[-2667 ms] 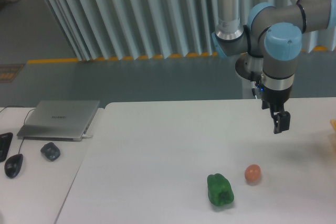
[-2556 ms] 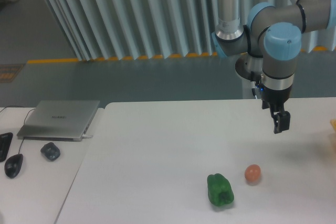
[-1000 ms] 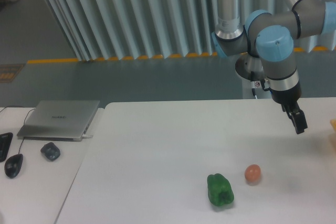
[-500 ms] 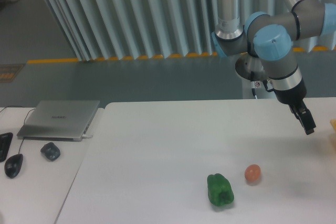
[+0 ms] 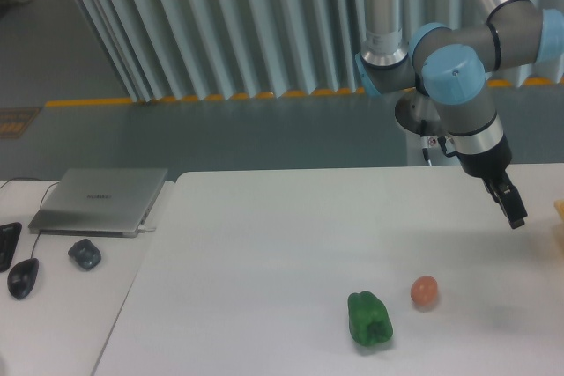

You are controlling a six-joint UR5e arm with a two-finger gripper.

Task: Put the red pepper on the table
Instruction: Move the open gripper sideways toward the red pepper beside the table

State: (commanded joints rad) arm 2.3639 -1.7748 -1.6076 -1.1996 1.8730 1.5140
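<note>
Silver-grey tubular arm [image 5: 385, 6], light-blue joint caps, small black pincer [image 5: 511, 210]

White table [image 5: 264, 244], matte and plain. Near the front edge a deep green pepper [image 5: 369, 320], and just right of it a small orange-pink ball [image 5: 425, 291]. Grey arm [image 5: 458, 77] with pale blue joint caps, ending in a black gripper [image 5: 513, 214]. Silver laptop [image 5: 99, 200] far left.

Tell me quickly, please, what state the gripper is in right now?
Gripper: holding nothing; whether open or shut cannot be told from this angle.
</note>
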